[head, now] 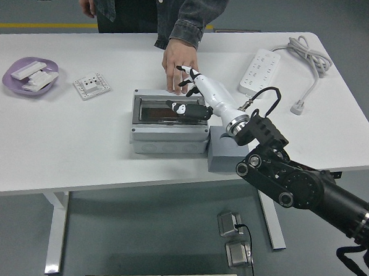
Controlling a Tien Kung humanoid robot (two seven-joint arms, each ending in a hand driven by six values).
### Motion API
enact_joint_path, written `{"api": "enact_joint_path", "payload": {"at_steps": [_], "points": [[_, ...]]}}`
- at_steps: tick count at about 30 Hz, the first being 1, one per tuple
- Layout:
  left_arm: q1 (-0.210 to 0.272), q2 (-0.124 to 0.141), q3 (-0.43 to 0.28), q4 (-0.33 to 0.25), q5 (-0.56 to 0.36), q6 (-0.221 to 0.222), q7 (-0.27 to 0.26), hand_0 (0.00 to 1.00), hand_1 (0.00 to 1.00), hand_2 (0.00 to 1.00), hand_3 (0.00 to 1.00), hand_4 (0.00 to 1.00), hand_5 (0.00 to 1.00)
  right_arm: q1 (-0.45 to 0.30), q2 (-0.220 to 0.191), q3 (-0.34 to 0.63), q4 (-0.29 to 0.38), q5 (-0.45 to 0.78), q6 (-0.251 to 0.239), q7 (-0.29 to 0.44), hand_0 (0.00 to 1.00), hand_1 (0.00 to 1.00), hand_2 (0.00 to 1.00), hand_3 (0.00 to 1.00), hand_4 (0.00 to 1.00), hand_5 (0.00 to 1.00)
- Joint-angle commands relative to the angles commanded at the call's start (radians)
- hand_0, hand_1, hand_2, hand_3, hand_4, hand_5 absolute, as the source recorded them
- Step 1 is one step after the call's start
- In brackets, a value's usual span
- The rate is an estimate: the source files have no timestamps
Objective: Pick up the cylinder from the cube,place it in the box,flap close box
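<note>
Far left of the white table (pixel 79 145) sits a purple dish (pixel 14 72) with white bits in it, then a small white socket plate (pixel 91 85) lying flat just to its right. Mid-table is the grey box (pixel 169 132), long axis running left-right, near wall facing me. Its flap is down over the top, or close to it, a dark panel (pixel 158 112) showing through; can't tell if it's latched. I can't make out the cylinder anywhere, so its axis and heading can't be told; it may be under the flap, not visible. My right hand (pixel 195 92) is over the box's right-rear part, white shell with black fingers, pointing up-left along my forearm. Fingers (pixel 187 109) are loosely spread, thumb low across the flap's right end, upper fingers by the rear edge; I'm gripping nothing, just resting or pressing on the lid. A person's hand (pixel 178 62) reaches from the far side, denim sleeve, fingertips down on the table at the box's rear edge, just beside my fingertips. The grey cube (pixel 224 156) stands touching the box's right end, partly under my wrist, its top bare. Far right lies a white power strip (pixel 262 69) with its coiled cable (pixel 309 61).
</note>
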Motion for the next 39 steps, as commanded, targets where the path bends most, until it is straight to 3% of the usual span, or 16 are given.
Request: {"api": "enact_joint_path", "payload": {"at_steps": [6, 12, 16, 21, 23, 24, 29, 31, 39], "points": [[0.008, -0.001, 0.007, 0.0, -0.014, 0.002, 0.002, 0.702, 0.724, 0.721, 0.795, 0.651, 0.778, -0.073, -0.076, 0.132, 0.116, -0.088, 0.045, -0.05, 0.578, 0.541, 0.715, 0.951, 0.777, 0.469], [0.006, 0.002, 0.009, 0.0, -0.018, 0.002, 0.0, 0.702, 0.724, 0.721, 0.794, 0.651, 0.776, -0.164, -0.118, 0.274, 0.229, -0.161, 0.061, -0.069, 0.564, 0.533, 0.709, 0.946, 0.778, 0.477], [-0.003, 0.011, 0.01, 0.0, -0.02, 0.001, -0.004, 0.702, 0.724, 0.721, 0.794, 0.651, 0.776, -0.248, -0.132, 0.39, 0.308, -0.172, 0.03, -0.035, 0.564, 0.533, 0.709, 0.946, 0.778, 0.477], [-0.014, 0.022, 0.011, 0.0, -0.021, -0.002, -0.007, 0.702, 0.724, 0.721, 0.794, 0.651, 0.775, -0.375, -0.13, 0.561, 0.4, -0.102, -0.044, 0.06, 0.537, 0.523, 0.692, 0.924, 0.78, 0.484], [-0.013, 0.024, 0.012, 0.0, -0.024, -0.002, -0.007, 0.702, 0.724, 0.721, 0.794, 0.651, 0.775, -0.424, -0.128, 0.624, 0.416, -0.065, -0.062, 0.097, 0.537, 0.523, 0.692, 0.924, 0.78, 0.484], [-0.011, 0.025, 0.013, 0.0, -0.026, -0.001, -0.006, 0.702, 0.724, 0.721, 0.793, 0.652, 0.776, -0.451, -0.125, 0.66, 0.421, -0.042, -0.069, 0.119, 0.505, 0.499, 0.664, 0.851, 0.784, 0.492], [-0.006, 0.028, 0.015, 0.0, -0.031, 0.0, -0.002, 0.702, 0.724, 0.721, 0.793, 0.652, 0.776, -0.564, -0.097, 0.817, 0.426, 0.072, -0.079, 0.222, 0.505, 0.499, 0.664, 0.851, 0.784, 0.492], [-0.006, 0.031, 0.015, 0.0, -0.031, 0.001, -0.003, 0.702, 0.724, 0.721, 0.791, 0.652, 0.775, -0.603, -0.084, 0.88, 0.427, 0.12, -0.077, 0.263, 0.564, 0.514, 0.66, 0.832, 0.789, 0.493], [-0.009, 0.033, 0.012, 0.0, -0.032, 0.001, -0.004, 0.702, 0.724, 0.721, 0.791, 0.654, 0.777, -0.653, -0.075, 1.065, 0.415, 0.261, -0.063, 0.33, 0.605, 0.525, 0.663, 0.829, 0.798, 0.488]]}}
